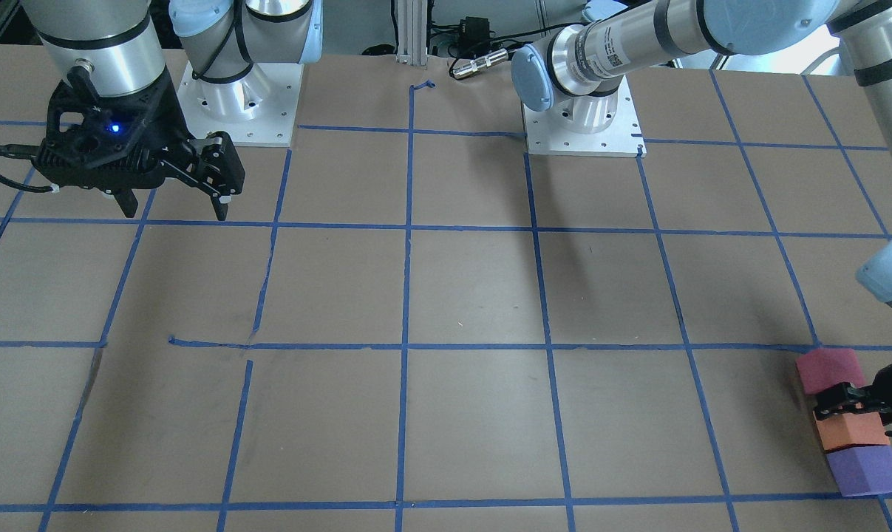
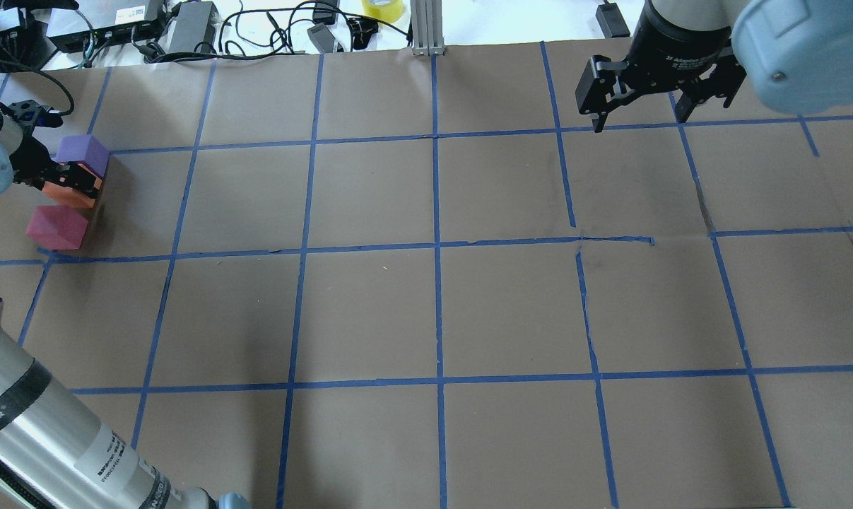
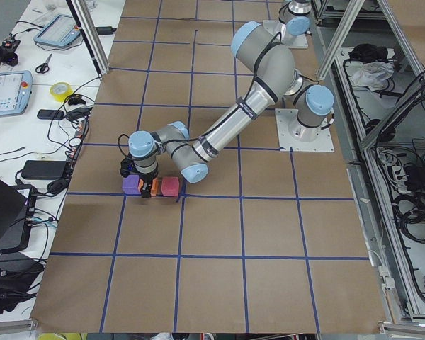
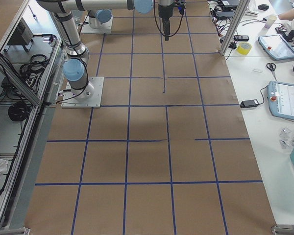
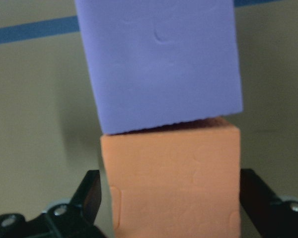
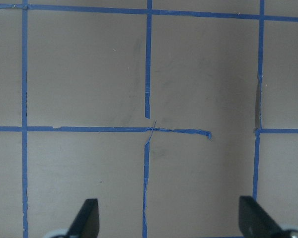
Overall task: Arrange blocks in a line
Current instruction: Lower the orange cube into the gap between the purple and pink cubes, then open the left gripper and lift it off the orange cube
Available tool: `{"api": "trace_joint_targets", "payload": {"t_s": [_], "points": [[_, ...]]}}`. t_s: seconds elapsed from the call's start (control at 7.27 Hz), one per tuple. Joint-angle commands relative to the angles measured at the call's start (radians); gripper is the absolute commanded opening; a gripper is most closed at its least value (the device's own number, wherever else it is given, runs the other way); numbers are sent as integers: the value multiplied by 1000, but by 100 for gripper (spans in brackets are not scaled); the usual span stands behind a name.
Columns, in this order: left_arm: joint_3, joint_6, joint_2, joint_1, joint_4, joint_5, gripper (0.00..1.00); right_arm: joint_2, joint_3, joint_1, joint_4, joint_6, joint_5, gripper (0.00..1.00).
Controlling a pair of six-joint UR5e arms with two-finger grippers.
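Three blocks lie in a row at the table's far left edge: purple block (image 2: 80, 152), orange block (image 2: 71, 196) and red-pink block (image 2: 57, 227). The purple block (image 5: 161, 59) butts against the orange block (image 5: 174, 183); the red-pink one (image 1: 830, 369) sits a little apart. My left gripper (image 1: 867, 417) is open, its jaws straddling the orange block (image 1: 852, 434), one finger on each of its open sides. My right gripper (image 2: 642, 121) hangs open and empty above the far right of the table, also seen as right gripper (image 1: 174, 213).
Blue tape lines (image 2: 437, 244) grid the brown table. Both arm bases (image 1: 582, 122) stand on the robot's side. An aluminium post (image 2: 426, 28), cables and a yellow tape roll (image 2: 382, 8) lie past the far edge. Tablets (image 4: 286, 100) sit on a side bench.
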Motion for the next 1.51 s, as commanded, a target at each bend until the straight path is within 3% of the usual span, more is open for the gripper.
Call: {"api": "trace_joint_targets", "payload": {"t_s": [0.0, 0.69, 0.96, 1.1, 1.38], "points": [[15, 2, 134, 1, -154, -2, 100, 0, 0, 0, -1, 1, -1, 100], [-8, -56, 602, -3, -598, -5, 100, 0, 0, 0, -2, 1, 1, 100], [-128, -169, 674, -14, -634, -10, 100, 0, 0, 2, -2, 3, 1, 100], [-137, -214, 699, -38, -635, -13, 100, 0, 0, 2, -1, 1, -1, 100], [-149, -504, 736, -187, -640, -39, 100, 0, 0, 2, -2, 3, 1, 100]]}}
